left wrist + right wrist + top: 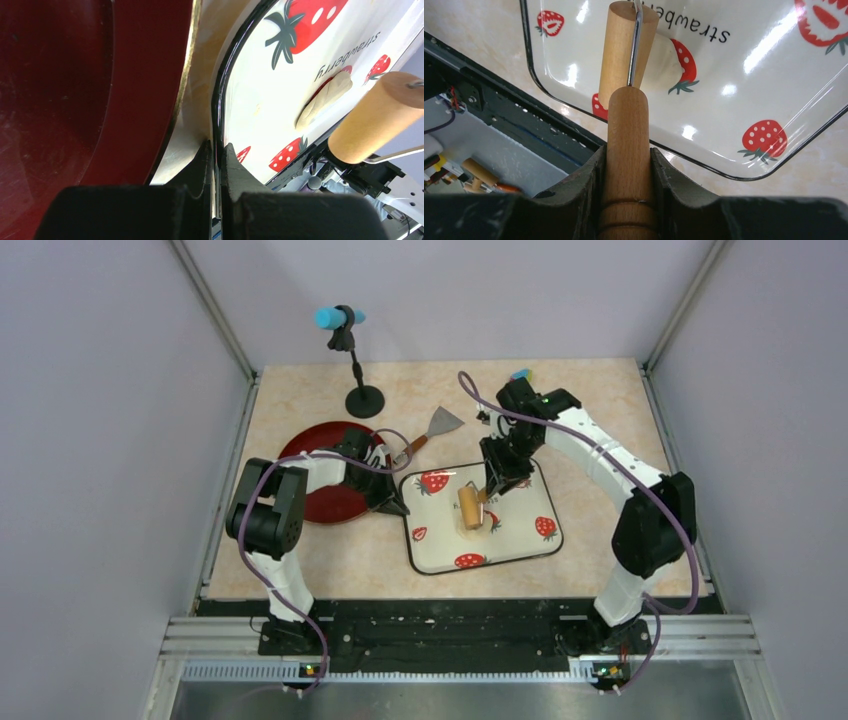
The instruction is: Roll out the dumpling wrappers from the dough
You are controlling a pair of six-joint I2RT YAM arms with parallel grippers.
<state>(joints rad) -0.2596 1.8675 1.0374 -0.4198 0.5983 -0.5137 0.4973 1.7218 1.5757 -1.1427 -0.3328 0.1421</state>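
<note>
A flattened oval of pale dough [325, 97] lies on the white strawberry tray [520, 530], partly behind the wooden rolling pin [470, 508]. In the right wrist view the dough [664, 65] shows just beyond the roller [621, 50]. My right gripper [627, 152] is shut on the rolling pin's handle, and the roller is in the air above the dough. My left gripper [216, 150] is shut on the tray's black rim [220, 100] on its left side. No dumpling wrappers are in view.
A dark red plate [325, 475] sits directly left of the tray, next to my left arm. A metal scraper with a wooden handle [435, 430] lies behind the tray. A microphone stand [355, 370] rises at the back.
</note>
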